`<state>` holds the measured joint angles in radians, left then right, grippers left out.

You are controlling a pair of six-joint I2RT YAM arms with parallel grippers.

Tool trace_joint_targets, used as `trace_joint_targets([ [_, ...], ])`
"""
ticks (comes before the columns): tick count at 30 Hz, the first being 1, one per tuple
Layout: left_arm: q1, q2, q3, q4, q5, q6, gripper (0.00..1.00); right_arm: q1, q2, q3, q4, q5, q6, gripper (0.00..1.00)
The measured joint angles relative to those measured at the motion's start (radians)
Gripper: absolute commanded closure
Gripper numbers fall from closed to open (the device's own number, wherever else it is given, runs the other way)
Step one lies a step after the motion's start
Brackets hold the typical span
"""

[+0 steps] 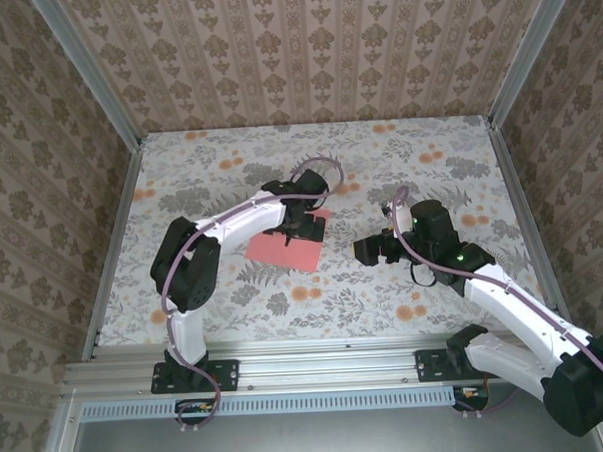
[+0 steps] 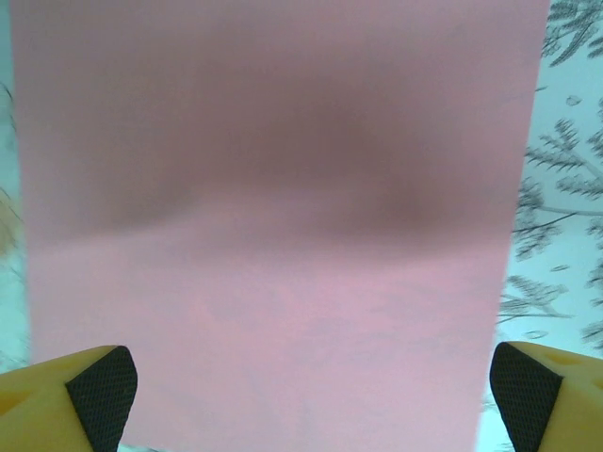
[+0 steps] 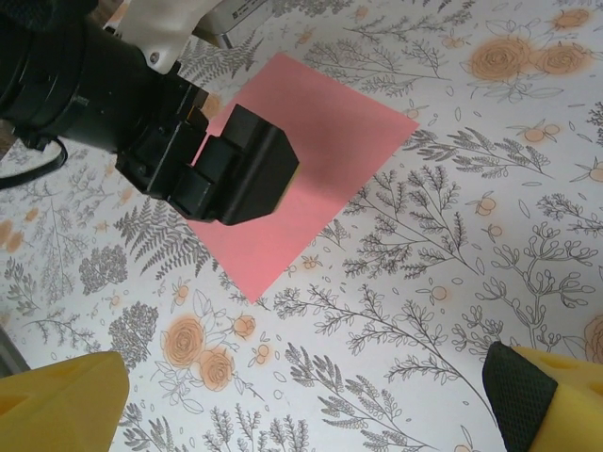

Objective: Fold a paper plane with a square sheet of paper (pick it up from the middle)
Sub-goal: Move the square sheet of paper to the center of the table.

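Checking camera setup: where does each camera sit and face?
Top external: overhead behind the bases, facing down at the table; left arm, right arm.
Left wrist: on left arm, facing down at the square sheet of paper; its open left tool below.
Right wrist: on right arm, facing the left tool over that paper; its open right tool below.
All share the paper.

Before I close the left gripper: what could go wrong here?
The square sheet of paper lies flat on the table, so the open left gripper may buckle or crease it off-centre rather than lift it. The open right gripper sits off the sheet; nothing pins it, so it could slide.
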<state>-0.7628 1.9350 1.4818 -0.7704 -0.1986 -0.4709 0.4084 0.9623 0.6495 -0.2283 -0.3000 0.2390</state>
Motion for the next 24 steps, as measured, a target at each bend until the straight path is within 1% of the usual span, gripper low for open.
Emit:
trace_joint_targets([
  [4, 0.075, 0.015, 0.0, 0.0, 0.024, 0.166, 0.0, 0.0, -0.006, -0.003, 0.001, -0.004, 0.006, 0.0],
  [8, 0.117, 0.032, 0.0, 0.014, 0.056, 0.224, 0.0, 0.0, -0.006, -0.006, 0.006, -0.016, 0.029, 0.0],
  [13, 0.111, 0.081, -0.002, 0.032, 0.088, 0.224, 0.0, 0.0, -0.006, -0.031, 0.046, -0.057, 0.073, 0.0],
  [24, 0.102, 0.097, -0.05, 0.074, 0.142, 0.123, 0.0, 0.0, -0.001, -0.032, 0.066, -0.084, 0.114, 0.0],
])
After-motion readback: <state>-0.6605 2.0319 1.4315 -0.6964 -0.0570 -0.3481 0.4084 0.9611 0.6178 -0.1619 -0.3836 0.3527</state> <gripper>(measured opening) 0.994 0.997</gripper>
